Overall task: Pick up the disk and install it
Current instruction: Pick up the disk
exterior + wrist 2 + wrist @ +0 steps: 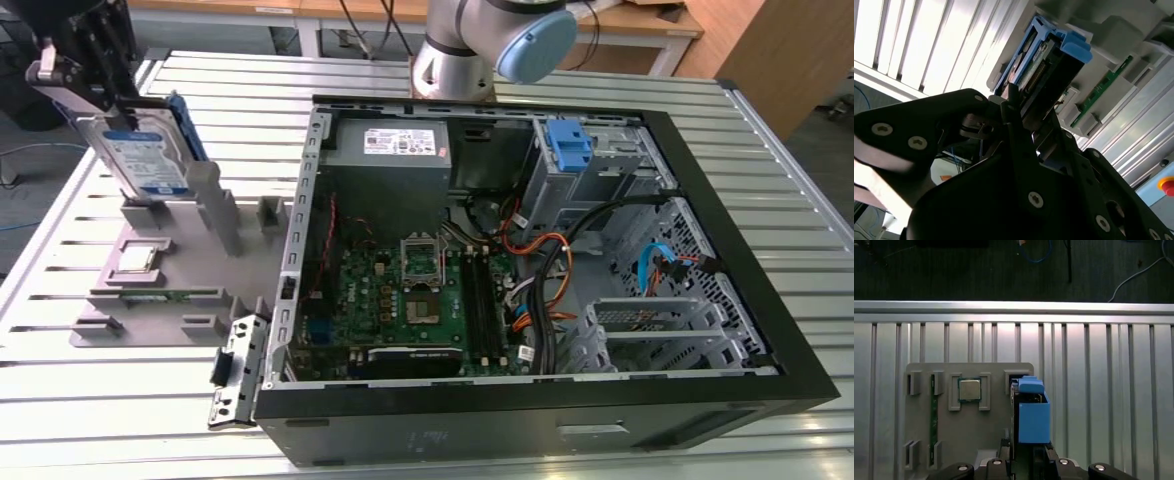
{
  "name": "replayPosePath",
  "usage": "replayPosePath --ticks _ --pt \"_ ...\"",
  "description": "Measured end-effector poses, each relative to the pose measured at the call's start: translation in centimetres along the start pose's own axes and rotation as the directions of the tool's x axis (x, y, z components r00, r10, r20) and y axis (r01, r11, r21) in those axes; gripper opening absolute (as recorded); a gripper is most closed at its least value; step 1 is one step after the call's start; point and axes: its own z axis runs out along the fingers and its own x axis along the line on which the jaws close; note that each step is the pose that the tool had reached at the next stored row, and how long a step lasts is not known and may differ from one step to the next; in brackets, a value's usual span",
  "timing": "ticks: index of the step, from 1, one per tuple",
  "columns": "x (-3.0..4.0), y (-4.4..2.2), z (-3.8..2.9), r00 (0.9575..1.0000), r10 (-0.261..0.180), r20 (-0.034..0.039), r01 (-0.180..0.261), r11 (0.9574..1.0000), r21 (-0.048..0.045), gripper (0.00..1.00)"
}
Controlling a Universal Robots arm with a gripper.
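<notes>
The disk [143, 152], silver-grey with a white-and-blue label and a blue carrier frame, stands on edge at the exterior view's far left. Its lower edge is level with the uprights of the grey parts holder [174, 300]. My gripper [110, 118] is shut on the disk's upper end, one black finger on each flat side. In the second wrist view the disk [1046, 57] sticks out past the dark fingers [1016, 117]. In the first wrist view the blue carrier [1032, 415] rises from my gripper [1026, 455] over the holder [989, 430].
The open computer case [747, 270] lies at the exterior view's right, with a motherboard [400, 300], cables and a blue latch [567, 145] at the drive bay. A processor chip [969, 389] and a green memory stick [933, 420] sit in the holder. The arm's base [467, 50] stands behind the case.
</notes>
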Motion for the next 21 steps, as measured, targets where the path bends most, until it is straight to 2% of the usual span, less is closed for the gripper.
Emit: replayPosePath --ticks 7,21 --pt "-0.12 0.00 -2.09 1.0000 0.000 0.0000 0.000 1.0000 0.0001 0.35" --pt "-0.41 0.06 -6.89 1.0000 0.000 0.0000 0.000 1.0000 0.0001 0.35"
